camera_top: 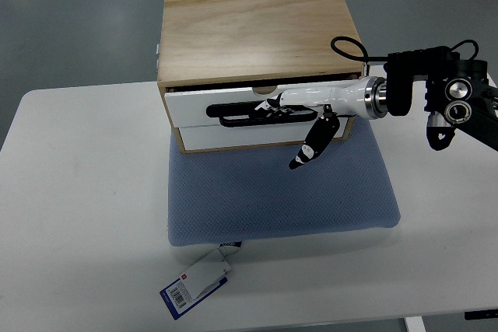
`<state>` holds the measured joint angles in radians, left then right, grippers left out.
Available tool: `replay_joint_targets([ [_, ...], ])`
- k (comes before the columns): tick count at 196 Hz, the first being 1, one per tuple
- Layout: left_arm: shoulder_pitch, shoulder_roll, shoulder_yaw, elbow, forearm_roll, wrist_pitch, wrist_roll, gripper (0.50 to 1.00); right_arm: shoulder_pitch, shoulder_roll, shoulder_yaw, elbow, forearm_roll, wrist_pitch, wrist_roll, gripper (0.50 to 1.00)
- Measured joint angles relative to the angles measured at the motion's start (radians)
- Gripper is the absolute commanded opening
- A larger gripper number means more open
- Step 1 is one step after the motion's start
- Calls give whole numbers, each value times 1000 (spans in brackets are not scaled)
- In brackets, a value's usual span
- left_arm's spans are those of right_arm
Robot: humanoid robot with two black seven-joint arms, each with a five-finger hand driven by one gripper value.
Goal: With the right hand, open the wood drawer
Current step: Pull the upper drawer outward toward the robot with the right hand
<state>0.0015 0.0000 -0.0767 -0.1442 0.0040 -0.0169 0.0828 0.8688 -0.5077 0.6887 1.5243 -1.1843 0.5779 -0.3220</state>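
right hand (299, 118) hides part of the upper drawer (233, 105); grip unclear

Right arm in from the right edge, hand (274, 106) with fingers curled, thumb hanging down.

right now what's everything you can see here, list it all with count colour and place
wooden box: one, light wood, back middle of the table, standing on the mat's far edge
drawers: two, white fronts, stacked in the box's front; the upper one sticks out a little
handle: one, black, across the upper drawer front
mat: one, blue-grey, middle of the table, in front of and under the box
tag: one, white and blue, at the mat's near edge
table: one, white, fills most of the view
right hand: one, white and black, coming in from the right, fingers on the handle, one finger hanging down
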Motion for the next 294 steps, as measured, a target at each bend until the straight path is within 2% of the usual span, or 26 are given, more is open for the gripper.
replay_joint_targets([
  [56,0,0,0,0,0,0,0,1000,-23,-29,1,33,13,32,3,919],
  [294,0,0,0,0,0,0,0,1000,-32,-108,8,101,165,33,10,919],
])
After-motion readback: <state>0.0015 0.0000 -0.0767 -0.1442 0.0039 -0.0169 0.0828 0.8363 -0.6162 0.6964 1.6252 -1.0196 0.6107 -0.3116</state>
